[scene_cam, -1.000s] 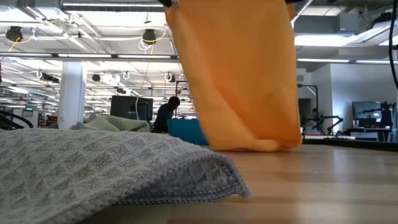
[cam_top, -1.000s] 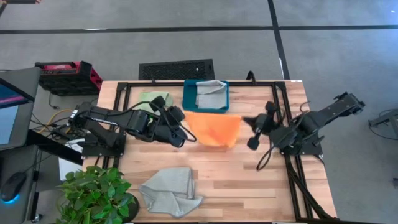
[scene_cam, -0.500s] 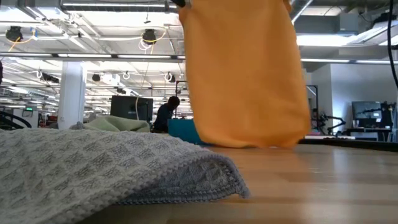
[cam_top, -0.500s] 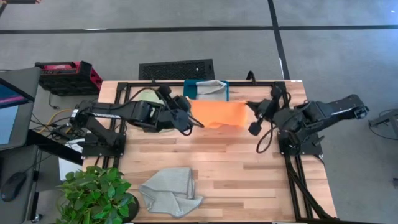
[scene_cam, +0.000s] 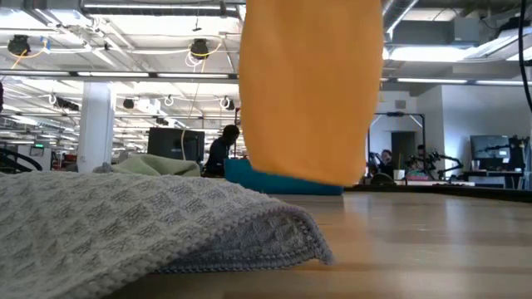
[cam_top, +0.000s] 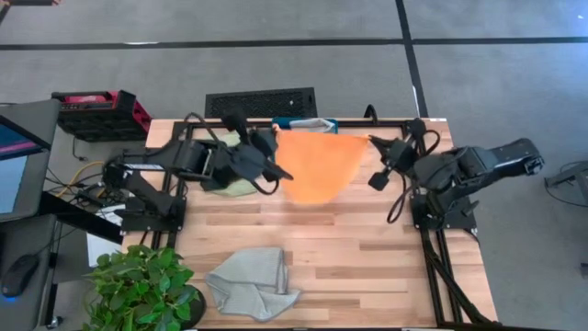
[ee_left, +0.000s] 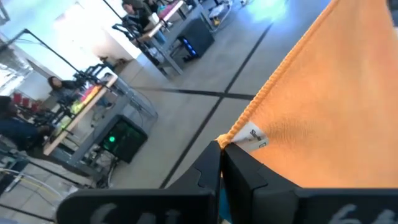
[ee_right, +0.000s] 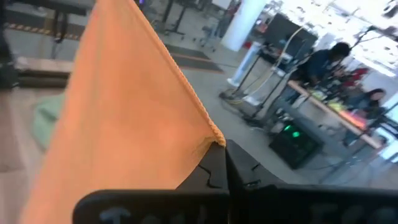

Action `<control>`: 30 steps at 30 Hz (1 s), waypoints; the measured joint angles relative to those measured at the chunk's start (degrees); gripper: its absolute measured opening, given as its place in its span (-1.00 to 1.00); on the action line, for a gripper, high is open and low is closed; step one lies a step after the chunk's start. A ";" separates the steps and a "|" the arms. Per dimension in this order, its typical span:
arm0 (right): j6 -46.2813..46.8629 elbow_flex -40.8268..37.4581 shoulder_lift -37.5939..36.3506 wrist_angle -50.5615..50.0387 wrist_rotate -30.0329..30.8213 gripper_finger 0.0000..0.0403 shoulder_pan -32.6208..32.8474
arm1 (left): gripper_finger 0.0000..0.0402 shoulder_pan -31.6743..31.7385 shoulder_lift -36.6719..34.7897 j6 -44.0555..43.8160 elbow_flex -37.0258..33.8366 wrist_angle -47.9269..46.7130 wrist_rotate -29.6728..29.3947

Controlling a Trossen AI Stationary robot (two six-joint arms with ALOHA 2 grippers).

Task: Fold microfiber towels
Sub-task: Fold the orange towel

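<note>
orange towel (cam_top: 317,165) | hangs between both tools | hides most of teal tray (scene_cam: 287,183)

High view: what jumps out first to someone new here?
The orange towel, held up off the table and stretched between the left gripper and the right gripper, each shut on a top corner near the far edge. In the low view it hangs clear of the wood like a curtain. After that, the crumpled grey towel at the near edge, beside the potted plant.
</note>
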 joint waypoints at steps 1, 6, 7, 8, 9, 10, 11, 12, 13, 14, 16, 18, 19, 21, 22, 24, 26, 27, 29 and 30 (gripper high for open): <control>-1.22 0.30 0.00 0.85 0.01 -1.00 -0.69 | -1.00 0.53 -0.02 0.83 0.62 0.08 0.04; -6.16 0.46 0.00 4.91 0.15 -1.00 -3.63 | -1.00 2.72 -0.02 2.74 0.97 -0.13 3.48; -6.08 0.48 0.00 4.92 0.13 -1.00 -3.88 | -1.00 2.79 -0.02 2.58 0.64 -0.19 3.87; -5.75 0.47 0.00 4.57 0.05 -1.00 -3.84 | -1.00 2.77 -0.02 2.37 0.27 -0.47 4.04; -5.30 0.43 0.03 4.05 -0.08 -1.00 -3.51 | -1.00 2.70 0.02 2.10 -0.03 -1.24 4.18; -4.40 0.31 0.20 3.49 -0.09 -1.00 -2.91 | -1.00 2.35 0.03 1.49 -0.29 -2.00 4.33; -3.28 0.31 0.50 2.27 -0.07 -1.00 -2.17 | -1.00 1.92 0.03 0.44 -0.49 -2.75 4.36; -1.77 0.27 0.83 0.77 -0.13 -1.00 -1.36 | -1.00 1.51 0.03 -0.68 -0.66 -3.76 4.33; 0.08 0.23 1.20 -1.26 -0.26 -1.00 -0.38 | -1.00 1.00 0.03 -1.89 -0.72 -5.35 4.35; 2.14 0.22 1.80 -3.31 -0.31 -1.00 0.58 | -1.00 0.41 0.03 -3.49 -0.78 -7.11 4.42; 7.04 0.22 3.16 -7.63 -0.37 -1.00 2.47 | -1.00 -0.69 0.39 -7.34 -0.78 -10.98 4.75; 12.41 0.20 4.91 -12.11 -0.57 -1.00 4.55 | -1.00 -1.97 0.60 -12.17 -0.80 -15.91 6.20; 15.08 0.20 5.86 -13.99 -0.57 -1.00 5.58 | -1.00 -2.54 1.05 -15.00 -0.78 -18.04 7.36; 19.86 0.15 7.78 -18.00 -0.86 -1.00 7.59 | -1.00 -4.00 2.28 -19.68 -0.75 -21.78 8.64; 21.95 0.13 8.68 -19.19 -1.58 -0.99 8.61 | -1.00 -4.89 3.06 -22.08 -0.87 -24.17 8.92; 25.87 0.13 10.49 -21.18 -3.64 -0.99 10.44 | -1.00 -6.62 4.73 -25.87 -0.87 -26.45 8.83; 29.13 0.11 12.20 -21.86 -5.91 -0.99 12.31 | -1.00 -8.38 6.18 -29.20 -0.86 -28.60 9.52; 30.52 0.11 12.92 -22.08 -6.93 -0.99 13.15 | -1.00 -9.28 7.08 -30.51 -0.84 -28.95 10.25; 33.42 0.11 14.38 -22.77 -9.07 -0.99 14.91 | -1.00 -10.97 8.90 -33.03 -0.84 -29.60 12.01; 35.21 0.11 15.28 -22.78 -10.17 -0.99 15.74 | -1.00 -11.85 9.74 -34.36 -0.84 -29.67 13.09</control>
